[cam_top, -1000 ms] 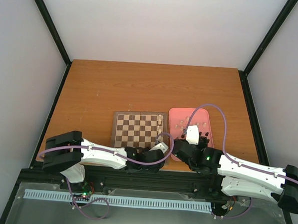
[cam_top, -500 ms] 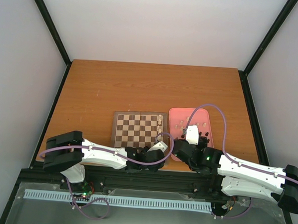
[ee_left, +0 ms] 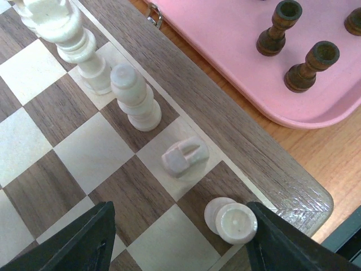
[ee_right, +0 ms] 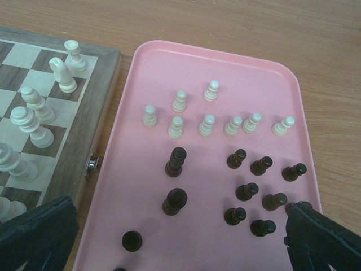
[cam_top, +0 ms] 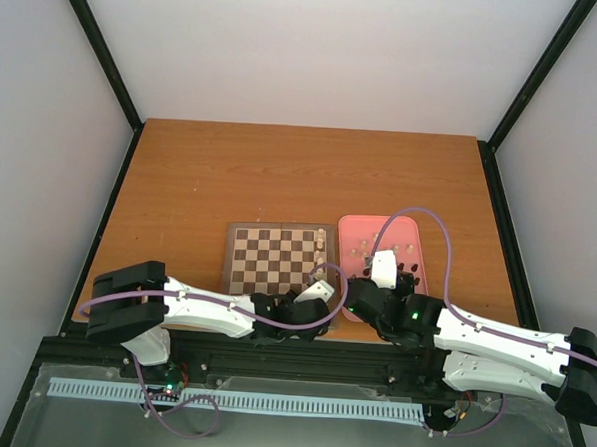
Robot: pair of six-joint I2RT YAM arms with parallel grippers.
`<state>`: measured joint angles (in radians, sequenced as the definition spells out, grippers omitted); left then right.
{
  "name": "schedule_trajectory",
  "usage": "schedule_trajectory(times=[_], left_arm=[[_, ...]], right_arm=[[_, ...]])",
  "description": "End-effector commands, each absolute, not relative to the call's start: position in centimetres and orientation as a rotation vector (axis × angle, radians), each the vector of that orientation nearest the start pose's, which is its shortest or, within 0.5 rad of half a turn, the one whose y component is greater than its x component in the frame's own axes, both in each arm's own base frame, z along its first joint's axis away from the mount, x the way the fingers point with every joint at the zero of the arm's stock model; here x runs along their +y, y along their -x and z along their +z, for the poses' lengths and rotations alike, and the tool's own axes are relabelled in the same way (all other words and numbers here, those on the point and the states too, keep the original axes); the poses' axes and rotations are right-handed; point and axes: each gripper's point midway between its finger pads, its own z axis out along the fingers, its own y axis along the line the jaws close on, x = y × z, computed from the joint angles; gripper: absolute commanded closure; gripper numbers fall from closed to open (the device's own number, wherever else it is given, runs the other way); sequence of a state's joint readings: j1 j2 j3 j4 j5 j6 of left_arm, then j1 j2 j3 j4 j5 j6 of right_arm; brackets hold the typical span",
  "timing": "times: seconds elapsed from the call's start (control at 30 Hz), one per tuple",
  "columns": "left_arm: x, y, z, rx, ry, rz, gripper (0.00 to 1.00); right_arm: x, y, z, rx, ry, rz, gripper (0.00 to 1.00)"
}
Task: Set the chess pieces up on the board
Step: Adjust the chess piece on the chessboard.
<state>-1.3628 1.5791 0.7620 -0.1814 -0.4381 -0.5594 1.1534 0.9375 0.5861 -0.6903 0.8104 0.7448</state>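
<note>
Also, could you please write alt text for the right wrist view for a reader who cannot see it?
A pink tray on a wooden table holds eight cream pawns at its far end and a cluster of dark pieces nearer. The board at left carries a row of cream pieces along its edge, and the open right gripper frames the bottom corners.

Between the fingers (ee_left: 79, 243) of my left gripper (ee_left: 177, 228) the rook (ee_left: 232, 221) stands hard by one finger, the knight (ee_left: 183, 156) just beyond; bare squares otherwise. Dark pieces (ee_right: 248, 192) stand close-set on the pink tray (ee_right: 141, 62).
</note>
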Motion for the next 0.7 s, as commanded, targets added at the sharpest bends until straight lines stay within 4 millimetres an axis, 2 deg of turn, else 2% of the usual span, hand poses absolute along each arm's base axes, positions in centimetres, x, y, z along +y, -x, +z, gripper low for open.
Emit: schedule_trajectory(times=[0.0, 0.3, 0.67], left_arm=[[-34.2, -14.7, 5.5, 2.301, -0.777, -0.278, 0.35], [-33.9, -14.7, 5.6, 2.3, -0.776, -0.28, 0.35], [-34.6, -12.6, 6.3, 2.319, -0.884, -0.416, 0.29]], right_arm=[[14.4, -20.3, 13.7, 2.176, 0.167, -0.058, 0.0], [14.4, -20.3, 13.6, 2.178, 0.167, -0.059, 0.0], [14.2, -20.3, 13.8, 2.173, 0.163, -0.068, 0.0]])
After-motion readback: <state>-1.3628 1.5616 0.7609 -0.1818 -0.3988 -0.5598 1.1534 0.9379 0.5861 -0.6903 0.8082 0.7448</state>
